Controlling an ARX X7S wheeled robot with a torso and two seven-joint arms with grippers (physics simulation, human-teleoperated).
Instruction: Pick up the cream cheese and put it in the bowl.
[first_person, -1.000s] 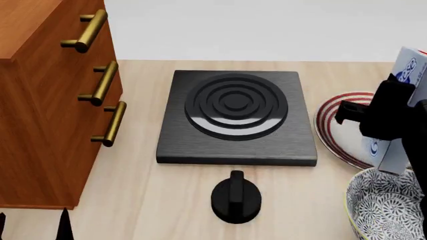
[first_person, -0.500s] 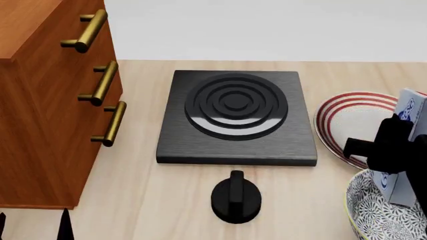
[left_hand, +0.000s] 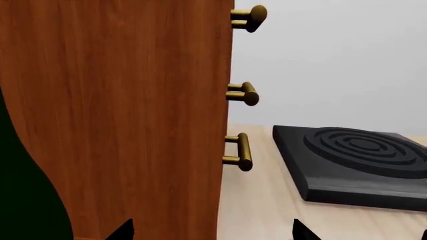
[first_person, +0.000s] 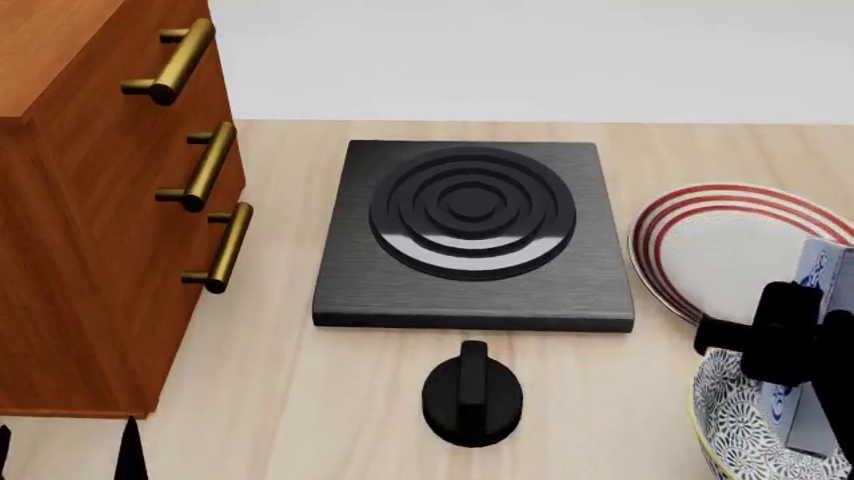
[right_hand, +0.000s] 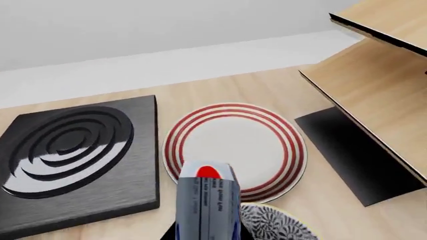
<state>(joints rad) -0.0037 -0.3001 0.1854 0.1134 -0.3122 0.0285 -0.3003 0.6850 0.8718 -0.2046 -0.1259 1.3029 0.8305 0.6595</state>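
The cream cheese (first_person: 805, 425) is a silver-grey box with blue markings, standing on end at the right edge of the head view. My right gripper (first_person: 785, 340) is shut on it and holds it with its lower end inside the rim of the bowl (first_person: 742, 420), which is white with a dense dark floral pattern. In the right wrist view the cream cheese (right_hand: 205, 197) stands between the jaws of my right gripper (right_hand: 207, 234), with the bowl (right_hand: 275, 224) just beside and below it. My left gripper (left_hand: 213, 232) is open and empty, low beside the cabinet, and its tips also show in the head view (first_person: 67, 450).
A white plate with red rings (first_person: 714, 240) lies just behind the bowl. A black stove plate (first_person: 474, 230) fills the middle, with its knob (first_person: 471, 395) in front. A wooden cabinet with brass handles (first_person: 94, 200) stands at the left. A wooden shelf (right_hand: 380, 90) rises beyond the plate.
My right gripper has carried the cream cheese down and nearer, from above the red-ringed plate to over the bowl. The left arm has not moved.
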